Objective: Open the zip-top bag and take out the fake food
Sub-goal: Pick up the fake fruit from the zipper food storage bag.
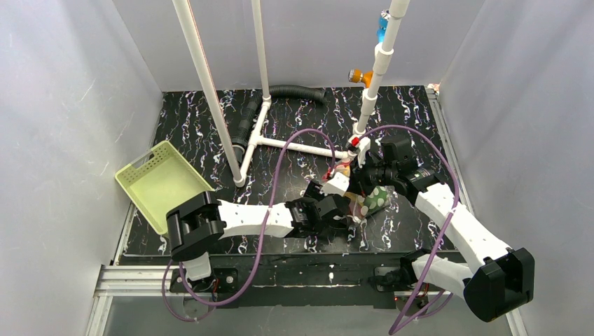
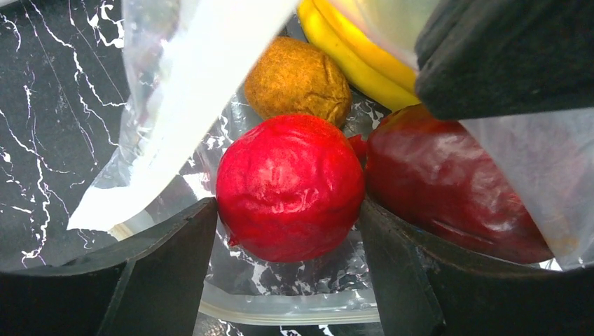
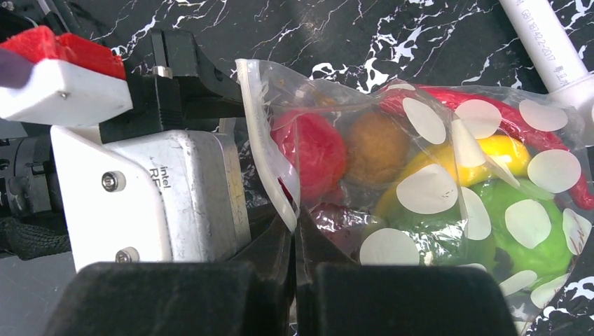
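The zip-top bag (image 1: 375, 199), clear with pale dots, lies on the black marbled table between both arms, its mouth open toward the left arm. It also shows in the right wrist view (image 3: 448, 189). My right gripper (image 3: 295, 238) is shut on the bag's upper lip and holds it up. My left gripper (image 2: 288, 224) reaches into the mouth, one finger on each side of a red round fruit (image 2: 291, 185), both touching it. Behind it lie a dark red fruit (image 2: 448, 189), a brown round piece (image 2: 298, 80) and a yellow banana (image 2: 357, 59). A red chili (image 3: 504, 115) and a green piece (image 3: 518, 238) sit deeper in.
A pale green perforated basket (image 1: 162, 183) leans at the table's left edge. A white pipe frame (image 1: 280, 140) and a black hose (image 1: 301, 91) stand at the back. Grey walls close in both sides.
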Controlling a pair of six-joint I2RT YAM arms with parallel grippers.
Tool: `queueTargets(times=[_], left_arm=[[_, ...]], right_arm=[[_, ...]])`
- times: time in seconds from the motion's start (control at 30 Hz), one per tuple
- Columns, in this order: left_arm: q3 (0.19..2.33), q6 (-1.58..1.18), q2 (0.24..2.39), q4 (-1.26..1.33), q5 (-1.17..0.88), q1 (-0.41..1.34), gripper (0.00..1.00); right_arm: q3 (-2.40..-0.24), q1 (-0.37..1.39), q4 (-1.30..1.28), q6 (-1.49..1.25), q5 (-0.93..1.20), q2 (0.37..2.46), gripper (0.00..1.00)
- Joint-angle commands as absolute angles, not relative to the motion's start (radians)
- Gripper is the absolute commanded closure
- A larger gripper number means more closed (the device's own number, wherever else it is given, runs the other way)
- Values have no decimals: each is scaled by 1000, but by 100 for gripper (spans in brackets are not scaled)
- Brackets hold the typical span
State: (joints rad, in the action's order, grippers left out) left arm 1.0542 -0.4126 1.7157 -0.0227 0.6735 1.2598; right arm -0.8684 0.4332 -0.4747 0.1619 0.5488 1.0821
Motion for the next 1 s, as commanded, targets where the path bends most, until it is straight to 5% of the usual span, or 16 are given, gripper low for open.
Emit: queueTargets(times=[0.0,0.5,0.97], left_arm=[[1064,-390,1740,-7,702,1248,27],[1053,-367,1739,-6,665,1237,80],[999,-425,1582,12,543,1237,100]], right_arm=[[-867,445,-460,170,603,1071,99],[-859,445,-459,173,597,1060,99],[-859,445,-459,173,591,1058,99]])
